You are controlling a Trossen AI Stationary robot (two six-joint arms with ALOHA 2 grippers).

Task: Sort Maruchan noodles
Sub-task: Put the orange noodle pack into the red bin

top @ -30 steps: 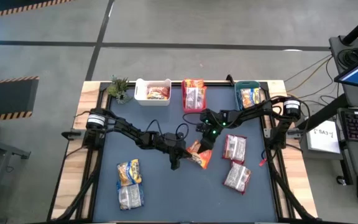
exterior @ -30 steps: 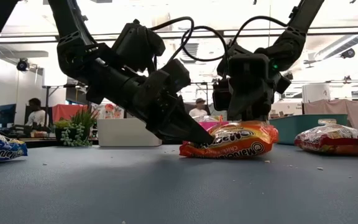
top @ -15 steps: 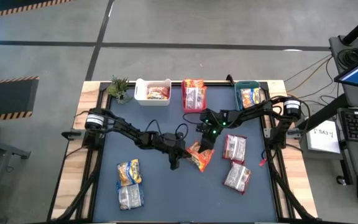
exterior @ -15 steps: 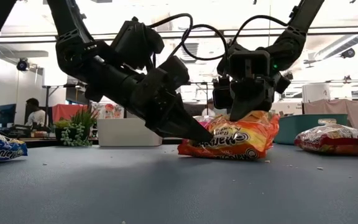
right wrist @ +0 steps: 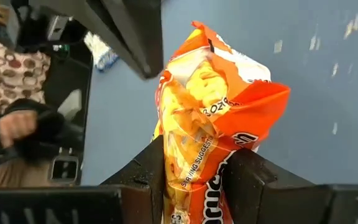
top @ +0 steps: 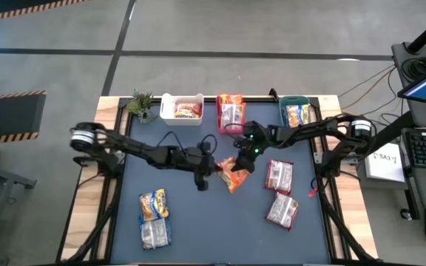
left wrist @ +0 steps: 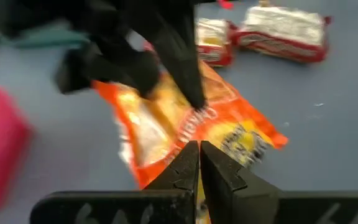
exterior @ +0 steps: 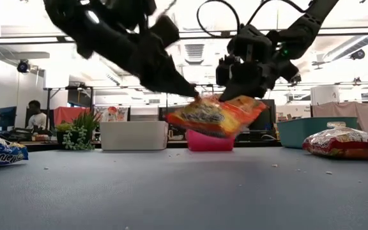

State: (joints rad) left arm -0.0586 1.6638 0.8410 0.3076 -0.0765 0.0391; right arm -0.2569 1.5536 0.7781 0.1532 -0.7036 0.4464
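The right pincer (right wrist: 194, 180) clamps a crinkly orange plastic noodle packet (right wrist: 213, 118), its lower end hidden, held above the table (exterior: 171, 191); the left pincer (left wrist: 199, 163) is closed.

The table (top: 198, 222) has a dark blue-grey mat bordered by bare wooden edges. Along the far edge stand a small green plant (top: 142, 106), a white bin (top: 182, 118), a pink bin (top: 231, 127) and a teal bin (top: 296, 120) (each bin holds packets). Two blue-yellow noodle packets (top: 154, 218) lie on the mat near the left front. Two silvery-white and red noodle packets (top: 279, 191) lie on the right side.
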